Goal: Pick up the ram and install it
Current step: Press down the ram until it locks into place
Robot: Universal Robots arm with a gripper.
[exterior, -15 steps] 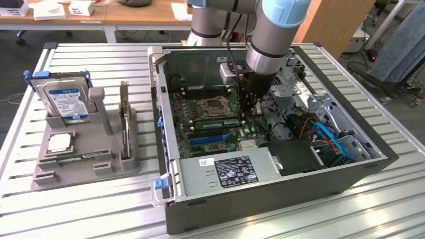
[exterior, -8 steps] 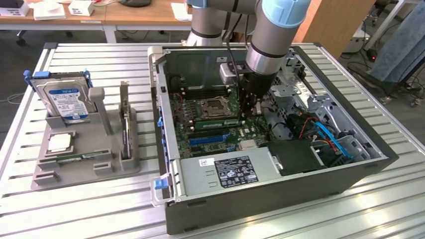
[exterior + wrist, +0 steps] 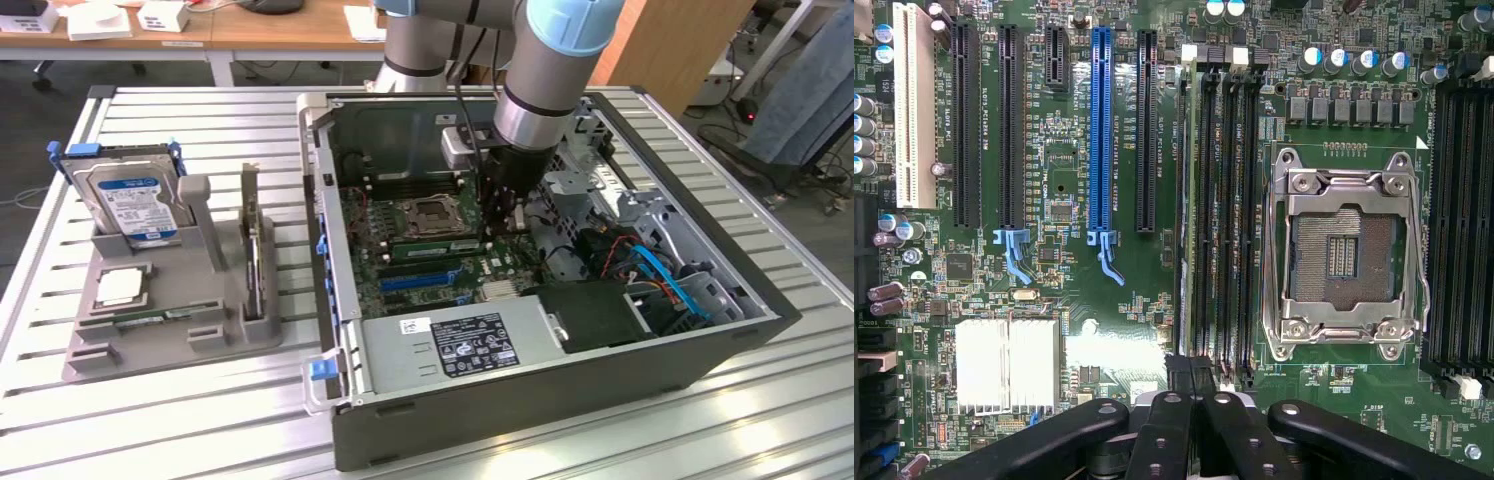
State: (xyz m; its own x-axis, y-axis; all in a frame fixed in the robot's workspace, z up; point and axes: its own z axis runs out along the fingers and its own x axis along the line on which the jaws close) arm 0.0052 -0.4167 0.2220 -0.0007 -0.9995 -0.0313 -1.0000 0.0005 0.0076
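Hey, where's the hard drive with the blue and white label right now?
The hard drive stands upright in the grey holder on the exterior view's left, beside the open computer case, just behind the square silver chip.

even, bright indoor light; the slatted table (image 3: 160, 400) shines pale toward 6 o'clock. glare whitens the heatsink (image 3: 1006, 365) near 7 o'clock. the case interior (image 3: 400, 130) sits shadowed.

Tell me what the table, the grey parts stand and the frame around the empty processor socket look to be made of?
The table looks like bare aluminium: pale, ribbed slats with a dull sheen. The parts stand seems matt grey plastic, possibly printed: even colour, no shine. The socket frame looks like bright plated steel, since it glints silver and shows screw heads at its corners.
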